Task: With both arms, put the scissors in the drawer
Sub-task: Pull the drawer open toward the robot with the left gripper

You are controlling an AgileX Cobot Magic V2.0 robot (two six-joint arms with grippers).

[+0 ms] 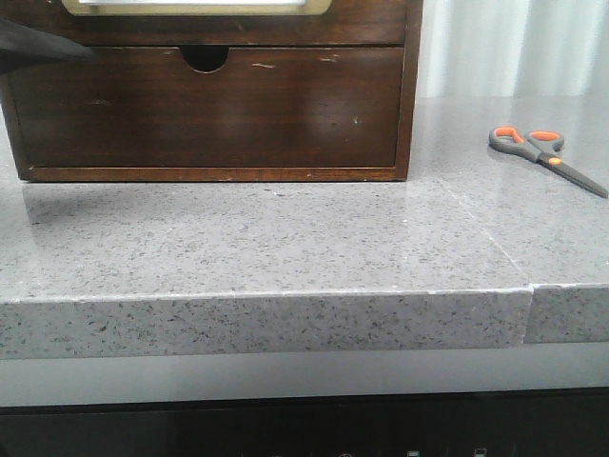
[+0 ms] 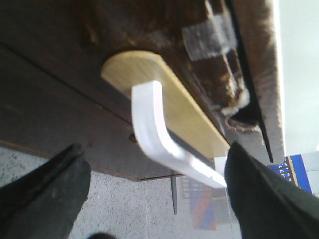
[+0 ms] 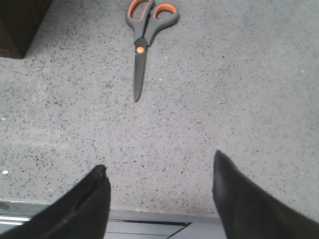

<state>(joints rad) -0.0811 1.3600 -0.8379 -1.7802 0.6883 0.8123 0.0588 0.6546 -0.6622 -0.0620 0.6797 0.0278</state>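
Since your left gripper (image 2: 149, 199) sits spread wide just in front of the dark brown scuffed wooden drawer (image 2: 70, 55), its black fingers (image 2: 45, 191) flanking the white curved handle (image 2: 152, 129) on the pale gold rounded panel (image 2: 169, 97) without touching it, you seem lined up to pull that drawer out first. It looks closed for now. Your right gripper (image 3: 159, 199) is likewise released and holds nothing, hovering over the speckled grey stone countertop (image 1: 285, 238) short of the small scissors with dark grey handles and orange-lined loops (image 3: 144, 35). They lie flat and closed, well to the right of the cabinet, blades pointing away from it. Expect thin, hard steel on smooth stone: a low-lying target, easiest pinched across the plastic loops. Below the task drawer, the plain notched wooden front (image 1: 205, 105) looks worn and glossy.
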